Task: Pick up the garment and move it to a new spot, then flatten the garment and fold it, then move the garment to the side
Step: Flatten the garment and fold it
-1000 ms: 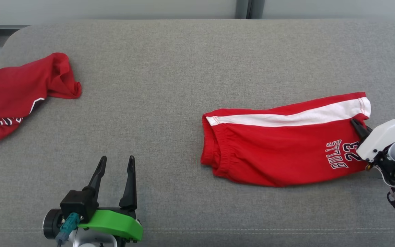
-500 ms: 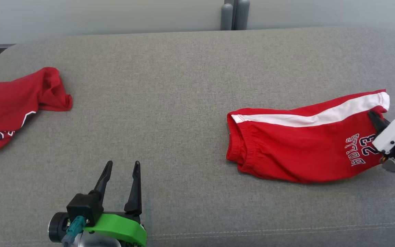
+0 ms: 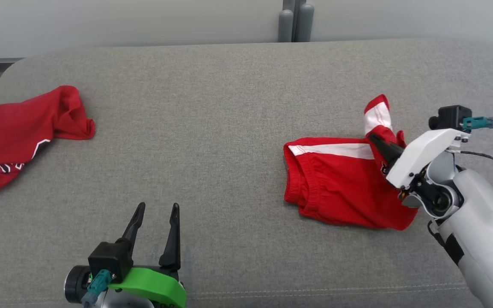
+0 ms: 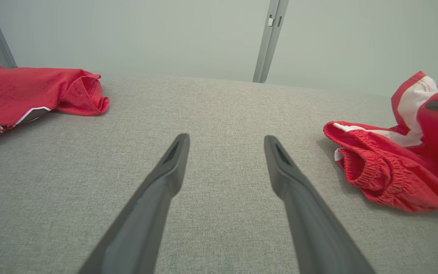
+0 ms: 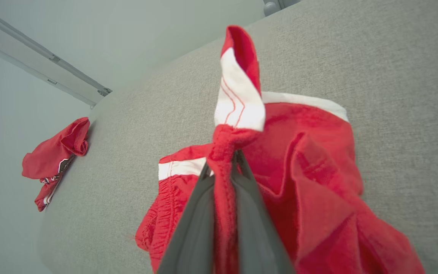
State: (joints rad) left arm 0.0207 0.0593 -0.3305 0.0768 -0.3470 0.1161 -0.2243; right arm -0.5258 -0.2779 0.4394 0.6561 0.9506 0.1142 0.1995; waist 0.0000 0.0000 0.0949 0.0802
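The garment [image 3: 332, 188] is a pair of red shorts with a white side stripe, lying at the right of the grey padded surface [image 3: 229, 128]. My right gripper [image 3: 375, 141] is shut on its leg hem, which stands lifted above the rest and bent back over the body toward the elastic waistband. In the right wrist view the garment [image 5: 318, 152] bunches around my right gripper [image 5: 224, 163], a strip of red cloth pinched between the fingers. My left gripper [image 3: 157, 208] rests open at the lower left, well apart from the garment [image 4: 386, 179], with bare fabric surface under my left gripper [image 4: 226, 139].
A second red garment [image 3: 15, 128] lies crumpled at the far left edge of the surface, also seen as the second red garment [image 4: 32, 87] in the left wrist view. A pale wall with a grey post [image 3: 291, 21] stands behind the surface.
My right gripper has raised the shorts' leg end and carried it left toward the waistband, so the shorts look shorter and bunched. The head camera shifted. The left gripper stayed open in place.
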